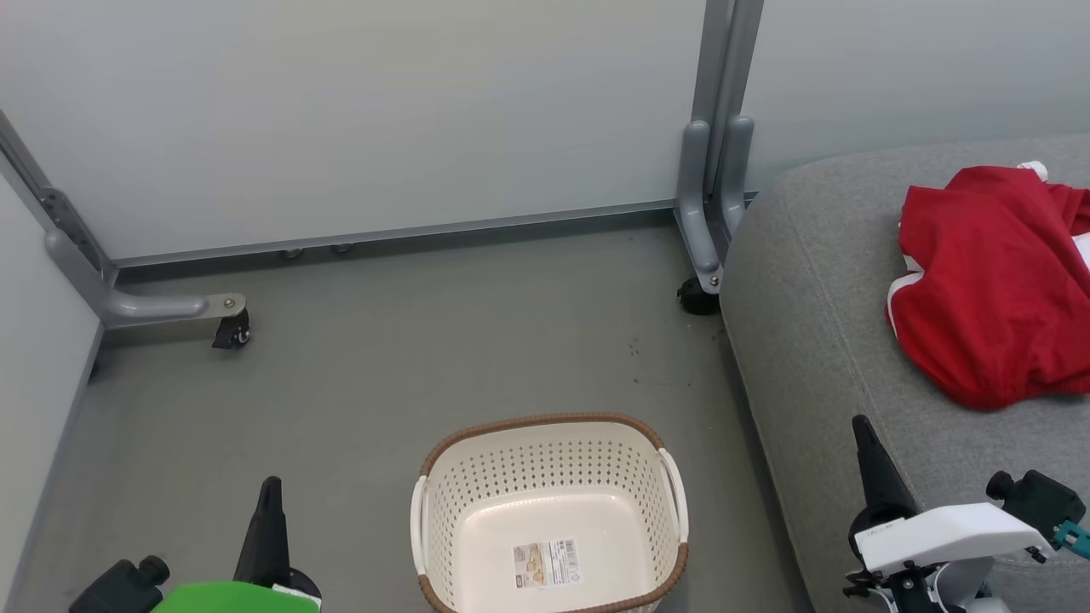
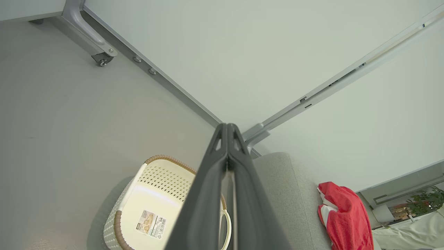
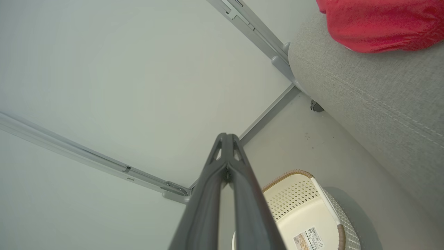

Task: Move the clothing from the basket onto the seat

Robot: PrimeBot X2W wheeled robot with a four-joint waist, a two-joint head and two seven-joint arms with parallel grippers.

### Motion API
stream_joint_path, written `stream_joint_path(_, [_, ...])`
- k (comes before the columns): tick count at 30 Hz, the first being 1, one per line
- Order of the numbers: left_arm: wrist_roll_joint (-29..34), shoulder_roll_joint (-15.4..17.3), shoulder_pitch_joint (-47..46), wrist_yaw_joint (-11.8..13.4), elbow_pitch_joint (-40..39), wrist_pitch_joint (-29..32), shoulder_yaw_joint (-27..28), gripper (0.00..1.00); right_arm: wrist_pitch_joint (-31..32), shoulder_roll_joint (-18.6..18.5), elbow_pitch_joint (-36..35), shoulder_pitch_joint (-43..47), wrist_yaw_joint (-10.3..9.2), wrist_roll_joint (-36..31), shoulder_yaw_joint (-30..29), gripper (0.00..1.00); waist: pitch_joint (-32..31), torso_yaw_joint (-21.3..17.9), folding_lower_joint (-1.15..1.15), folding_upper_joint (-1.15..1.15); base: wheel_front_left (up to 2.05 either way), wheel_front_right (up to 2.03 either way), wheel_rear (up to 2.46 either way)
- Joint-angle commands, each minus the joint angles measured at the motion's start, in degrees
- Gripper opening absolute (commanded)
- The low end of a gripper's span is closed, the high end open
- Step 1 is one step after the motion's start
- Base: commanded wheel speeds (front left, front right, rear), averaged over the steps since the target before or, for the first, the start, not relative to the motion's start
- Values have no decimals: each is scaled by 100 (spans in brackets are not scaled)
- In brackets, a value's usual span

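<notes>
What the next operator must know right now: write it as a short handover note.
Left gripper: shut, empty, low to the left of the basket.
Right gripper: shut, empty, by the near edge of the seat.
The basket stands on the floor, with only its label sticker inside.
The red clothing lies heaped on the seat.
Done: clothing out of the basket. Left: apparently nothing; I cannot tell how many pieces are in the heap.

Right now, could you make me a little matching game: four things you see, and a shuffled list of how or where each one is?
Things:
1. basket
2. clothing
3. seat
4. left gripper

States:
A. grey, with red fabric lying on it
B. shut, holding nothing
C. standing on the floor, no garments inside
D. red with white trim, crumpled

Pairs: 1-C, 2-D, 3-A, 4-B
</notes>
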Motion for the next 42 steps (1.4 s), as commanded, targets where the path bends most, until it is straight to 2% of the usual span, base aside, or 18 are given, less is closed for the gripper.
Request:
stream_joint_path(1, [-192, 59, -206, -63, -21, 33, 57, 0, 48, -36, -33, -181, 3, 181, -43, 0, 7, 4, 0, 0, 0, 0, 0])
stream_joint_path(23, [-1559, 72, -573, -200, 195, 382, 285, 0, 404, -41, 127, -411, 3, 1534, -254, 0, 110, 57, 0, 0, 0, 0, 0])
stream_joint_path(42, [-2506, 62, -844, -308, 352, 652, 469, 0, 668, -28, 240, -582, 2, 2479, -423, 0, 197, 101, 0, 0, 0, 0, 0])
